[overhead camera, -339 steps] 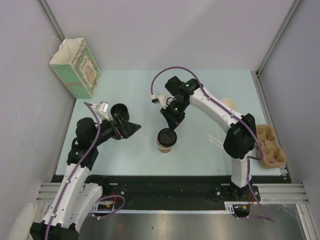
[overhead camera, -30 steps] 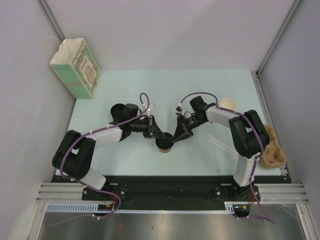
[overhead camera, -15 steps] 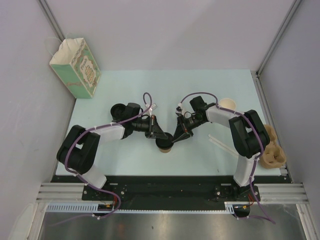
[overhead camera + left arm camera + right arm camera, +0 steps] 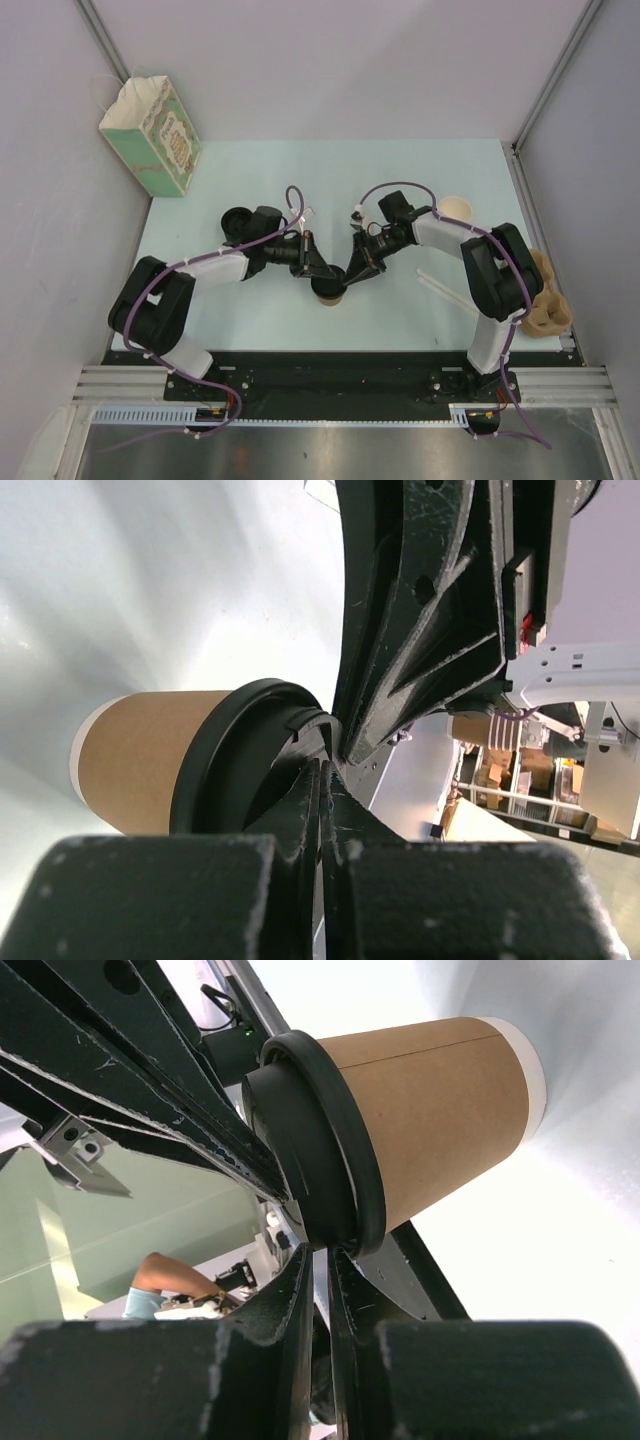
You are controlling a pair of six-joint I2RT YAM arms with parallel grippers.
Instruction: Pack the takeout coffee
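Coffee (image 4: 328, 290) stands upright on the table (image 4: 250, 170), in the middle left to right and toward the near edge. It is a tan cup with its black lid (image 4: 318, 1150) seated.

Both arms reach in low, one from each side, and meet at the cup top.

Left gripper (image 4: 320, 780): fingers pressed flat together with nothing between them. The tips rest against the top of the lid just inside its rim, on the left side of the cup.

Right gripper (image 4: 318, 1257): closed down to a thin slit. The two tips are together against the lid at its right edge, pressing on it. The two grippers nearly touch each other over the lid.

Other items:
- Patterned green paper bag (image 4: 150, 135) at the far left corner, leaning and open at the top.
- Low black lid stack (image 4: 236, 220) just beside the left arm's wrist, on its far-left side.
- Stack of lidless tan cups (image 4: 458, 207) at far right, just behind the right forearm.
- Pulp cup carrier (image 4: 548, 305) at the right edge, partly hidden by the right arm.
- Thin white stick (image 4: 437, 283) on the table right of the coffee, well apart from it.
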